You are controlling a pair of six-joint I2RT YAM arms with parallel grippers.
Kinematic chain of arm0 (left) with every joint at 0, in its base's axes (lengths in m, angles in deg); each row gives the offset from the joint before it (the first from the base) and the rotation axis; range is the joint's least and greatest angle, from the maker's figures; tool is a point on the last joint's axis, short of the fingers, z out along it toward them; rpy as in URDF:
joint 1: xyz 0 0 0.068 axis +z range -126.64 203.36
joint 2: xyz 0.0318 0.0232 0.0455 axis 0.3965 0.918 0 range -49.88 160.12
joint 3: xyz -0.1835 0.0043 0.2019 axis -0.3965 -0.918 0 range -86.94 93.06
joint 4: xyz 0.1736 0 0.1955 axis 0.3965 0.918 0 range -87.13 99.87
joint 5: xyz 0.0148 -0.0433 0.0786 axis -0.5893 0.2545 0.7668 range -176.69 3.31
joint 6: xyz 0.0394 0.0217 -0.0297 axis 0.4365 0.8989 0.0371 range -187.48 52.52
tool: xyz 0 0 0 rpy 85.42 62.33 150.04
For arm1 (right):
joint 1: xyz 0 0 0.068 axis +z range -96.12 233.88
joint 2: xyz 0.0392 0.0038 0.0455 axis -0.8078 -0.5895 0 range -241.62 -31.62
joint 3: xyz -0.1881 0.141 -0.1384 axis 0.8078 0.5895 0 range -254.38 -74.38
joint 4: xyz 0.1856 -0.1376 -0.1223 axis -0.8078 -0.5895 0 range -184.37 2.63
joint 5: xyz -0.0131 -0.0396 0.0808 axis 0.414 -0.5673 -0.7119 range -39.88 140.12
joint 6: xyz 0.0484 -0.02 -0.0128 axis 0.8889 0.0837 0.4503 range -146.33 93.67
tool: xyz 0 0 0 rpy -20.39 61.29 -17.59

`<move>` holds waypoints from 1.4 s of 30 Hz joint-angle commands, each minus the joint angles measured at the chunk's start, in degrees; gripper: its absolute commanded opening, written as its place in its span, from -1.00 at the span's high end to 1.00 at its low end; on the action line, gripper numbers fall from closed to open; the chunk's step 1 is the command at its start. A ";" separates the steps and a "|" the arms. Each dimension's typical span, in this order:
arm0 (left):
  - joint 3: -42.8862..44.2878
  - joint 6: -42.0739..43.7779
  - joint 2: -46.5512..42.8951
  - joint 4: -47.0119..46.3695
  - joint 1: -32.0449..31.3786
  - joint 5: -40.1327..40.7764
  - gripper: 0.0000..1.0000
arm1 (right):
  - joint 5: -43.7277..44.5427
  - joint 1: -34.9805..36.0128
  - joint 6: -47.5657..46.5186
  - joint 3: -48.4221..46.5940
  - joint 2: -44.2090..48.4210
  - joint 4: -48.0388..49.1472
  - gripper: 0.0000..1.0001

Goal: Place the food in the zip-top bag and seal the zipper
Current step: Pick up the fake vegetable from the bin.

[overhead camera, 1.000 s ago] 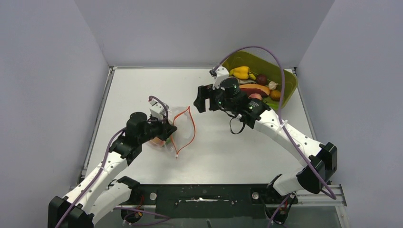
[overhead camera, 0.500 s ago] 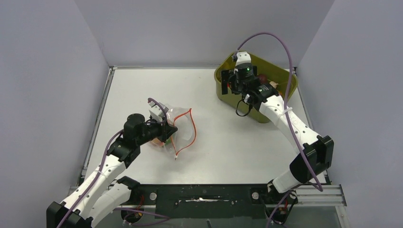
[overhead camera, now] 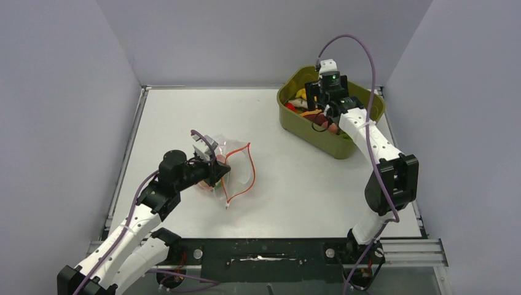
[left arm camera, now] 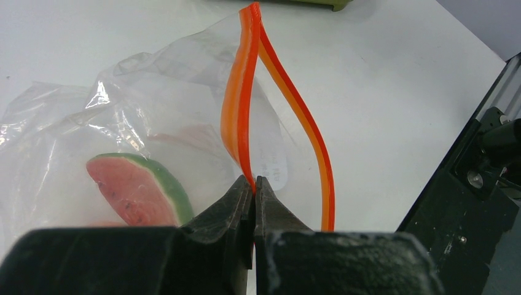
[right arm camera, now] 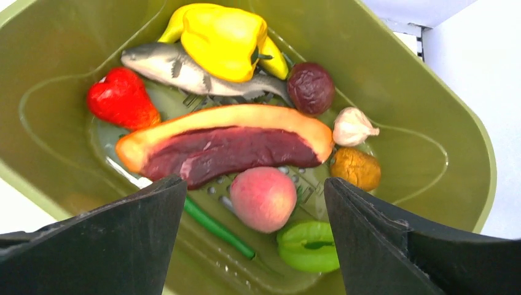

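Right tool reached tub, apart | left tool pinches zipper (white table, grey walls)

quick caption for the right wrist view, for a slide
Open right gripper hovers over the green tub, a peach framed between its fingers, with a yellow pepper and fish farther back.

Clear zip-top bag lies on table, mouth open, orange zipper unsealed, watermelon slice inside; yellow pepper, peach sit in green tub.

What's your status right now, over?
Left gripper shut on zipper, bag mouth open, watermelon inside. Right gripper open over tub, peach below. Nothing blocking.
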 commanded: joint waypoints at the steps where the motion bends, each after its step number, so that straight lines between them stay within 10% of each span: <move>1: 0.48 0.30 -1.05 -3.37 -0.40 0.06 1.00 | -1.91 -2.78 -3.55 -5.47 -3.45 4.85 -0.66; 42: 0.71 0.72 -0.03 -3.21 -1.00 0.73 1.00 | -24.29 -10.53 -4.54 -27.44 -33.61 10.85 -0.53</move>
